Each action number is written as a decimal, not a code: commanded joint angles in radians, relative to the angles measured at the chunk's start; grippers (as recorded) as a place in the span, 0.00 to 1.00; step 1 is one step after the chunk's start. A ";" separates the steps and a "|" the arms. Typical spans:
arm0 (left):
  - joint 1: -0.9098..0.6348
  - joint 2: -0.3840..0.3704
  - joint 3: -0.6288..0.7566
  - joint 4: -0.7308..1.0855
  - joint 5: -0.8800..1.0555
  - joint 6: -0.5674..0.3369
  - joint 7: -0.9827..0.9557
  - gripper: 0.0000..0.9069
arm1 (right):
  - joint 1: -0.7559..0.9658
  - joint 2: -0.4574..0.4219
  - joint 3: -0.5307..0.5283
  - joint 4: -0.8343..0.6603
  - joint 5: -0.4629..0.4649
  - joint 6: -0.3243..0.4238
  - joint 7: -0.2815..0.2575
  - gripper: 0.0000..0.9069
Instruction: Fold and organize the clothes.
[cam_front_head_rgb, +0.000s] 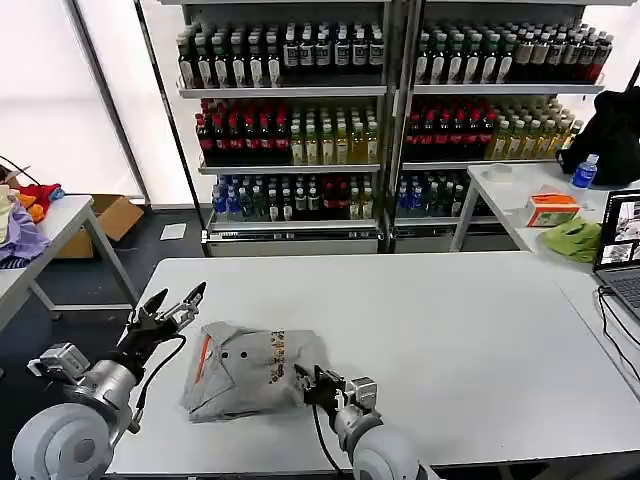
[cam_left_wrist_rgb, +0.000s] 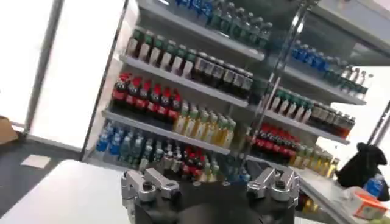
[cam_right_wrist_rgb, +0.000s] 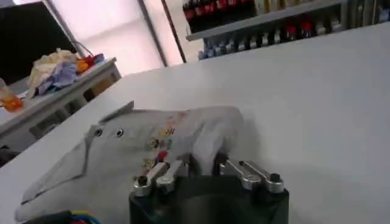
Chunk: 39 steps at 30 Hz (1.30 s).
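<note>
Your right gripper (cam_front_head_rgb: 303, 381) has its fingers clamped on the grey shirt (cam_front_head_rgb: 250, 368) edge. Head view shows your left gripper (cam_front_head_rgb: 176, 301) spread open, lifted beside it. Its wrist cam just gets bottle shelves (cam_left_wrist_rgb: 201, 91).

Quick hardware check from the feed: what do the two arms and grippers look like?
Both arms are light grey with rounded joint housings, ending in black grippers. The left gripper has slim black jaws with silver linkage, and a black cable loops beside its wrist. The right gripper has a black body, silver metal links with bolts and a black cable.
</note>
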<state>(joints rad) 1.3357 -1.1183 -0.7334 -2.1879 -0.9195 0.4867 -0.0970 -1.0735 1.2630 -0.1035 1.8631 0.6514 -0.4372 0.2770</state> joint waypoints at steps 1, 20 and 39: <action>0.033 0.010 -0.052 0.008 0.011 -0.012 0.016 1.00 | -0.019 -0.074 0.124 0.036 -0.085 0.071 -0.141 0.00; 0.028 -0.027 -0.004 0.015 0.025 -0.029 0.024 1.00 | -0.296 -0.277 0.500 0.142 -0.106 -0.071 -0.130 1.00; 0.035 -0.038 0.028 -0.021 0.066 -0.036 0.058 1.00 | -0.139 -0.081 0.240 0.005 -0.327 0.155 -0.128 1.00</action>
<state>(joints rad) 1.3683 -1.1505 -0.7125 -2.2025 -0.8660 0.4547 -0.0457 -1.3117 1.0860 0.3058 2.0250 0.3955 -0.3833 0.1746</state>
